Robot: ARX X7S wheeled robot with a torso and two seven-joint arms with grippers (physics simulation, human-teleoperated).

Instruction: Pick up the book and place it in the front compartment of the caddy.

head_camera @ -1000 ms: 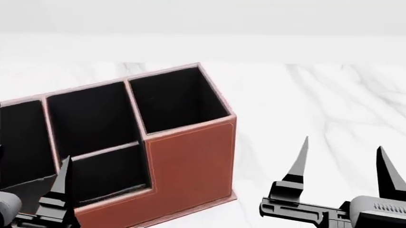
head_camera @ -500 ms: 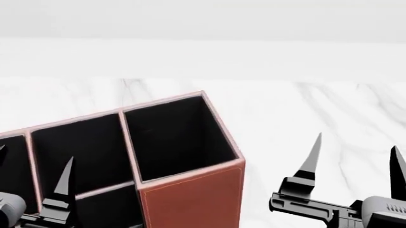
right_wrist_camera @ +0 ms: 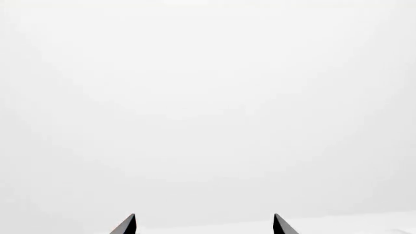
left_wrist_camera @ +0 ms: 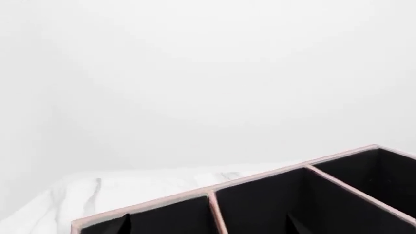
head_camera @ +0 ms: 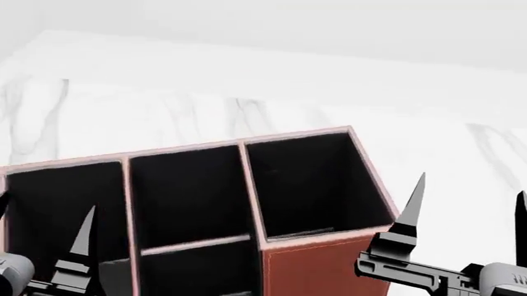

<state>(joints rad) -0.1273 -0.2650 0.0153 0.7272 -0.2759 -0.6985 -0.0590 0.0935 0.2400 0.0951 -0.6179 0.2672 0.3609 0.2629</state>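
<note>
Desk of white veined marble (head_camera: 461,154) sits differently in the head view than a moment ago. The camera has swung, so its far edge now slants from 10 o'clock down toward 3 o'clock.

The reddish-brown leather-look caddy with black lining and pinkish rims (head_camera: 321,271) has slid from the 8 o'clock corner toward 6 o'clock, and little of its outer wall shows. Its small squarish taller-walled middle cell, the front compartment (head_camera: 185,197), now lies open to the camera and holds nothing.

That looks like a search for the target rather than progress in carrying it. The small black-covered book appears in no view, so I cannot tell where it is.

The black left gripper (head_camera: 41,228) at 8 o'clock and the black right gripper (head_camera: 469,216) at 4 o'clock hold the same pose as before, jaws spread and gripping nothing.

The left wrist view adds the caddy's far rim and a rounded desk corner beyond it. The right wrist view shows only blank white and two parted fingertips (right_wrist_camera: 128,225), which confirms that hand is free.
</note>
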